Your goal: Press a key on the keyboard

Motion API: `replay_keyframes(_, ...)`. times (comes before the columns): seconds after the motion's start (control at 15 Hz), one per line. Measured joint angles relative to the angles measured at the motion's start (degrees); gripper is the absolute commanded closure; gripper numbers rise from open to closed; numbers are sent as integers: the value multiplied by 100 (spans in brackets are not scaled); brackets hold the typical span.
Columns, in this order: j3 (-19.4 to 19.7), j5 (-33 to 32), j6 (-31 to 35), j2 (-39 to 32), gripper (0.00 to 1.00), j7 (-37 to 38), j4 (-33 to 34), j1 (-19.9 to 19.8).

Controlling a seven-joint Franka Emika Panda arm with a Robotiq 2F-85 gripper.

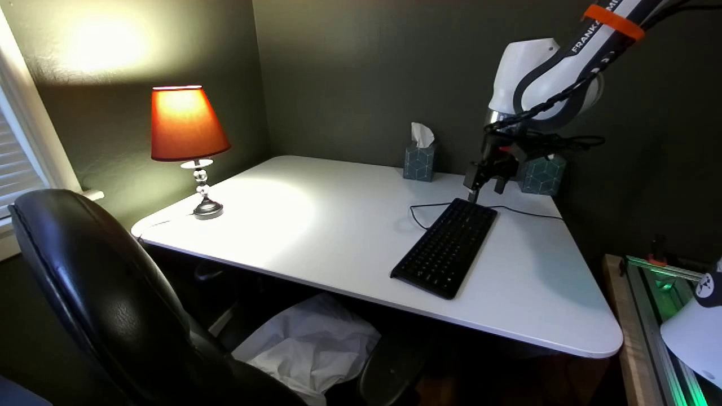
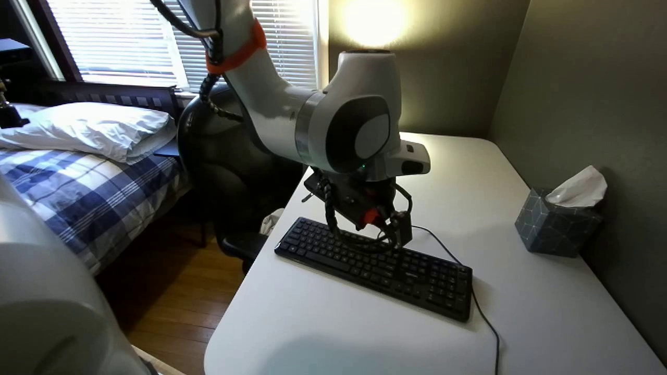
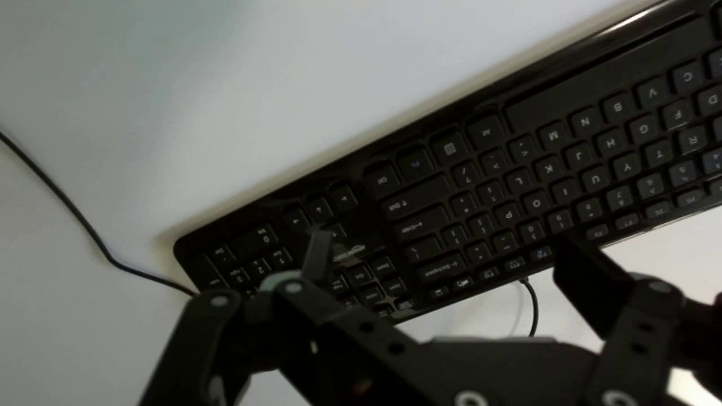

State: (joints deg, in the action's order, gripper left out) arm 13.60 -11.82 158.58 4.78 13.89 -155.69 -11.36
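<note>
Smooth white desk [image 1: 338, 220] bears a glossy-edged keyboard [image 1: 445, 248] near the hand [image 3: 443, 245]

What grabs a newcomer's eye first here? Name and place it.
Most likely the lamp, glowing orange-red, on the desk at the end away from the arm. Next, that big white arm over the desk, its gripper open. Then the black keyboard, stark on white near the gripper.

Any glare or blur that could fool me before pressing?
Wrist view: no heavy blur, the keyboard mostly legible, upside down, a glare streak on its edge at top right, the dark claw partly blending in. In an exterior view: a bright pool near the lamp washes out part of the desk, away from the keyboard. In an exterior view: bright blinds, partly washed out.
</note>
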Motion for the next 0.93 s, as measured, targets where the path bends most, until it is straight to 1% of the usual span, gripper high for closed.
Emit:
replay_keyframes(0.2, -103, -222, -152, 342, 0, 83, -123, -165)
replay_keyframes(0.67, -335, -238, -689, 1040, 0, 71, -117, -336)
replay_keyframes(0.93, -340, -238, -732, 1125, 0, 69, -135, -338)
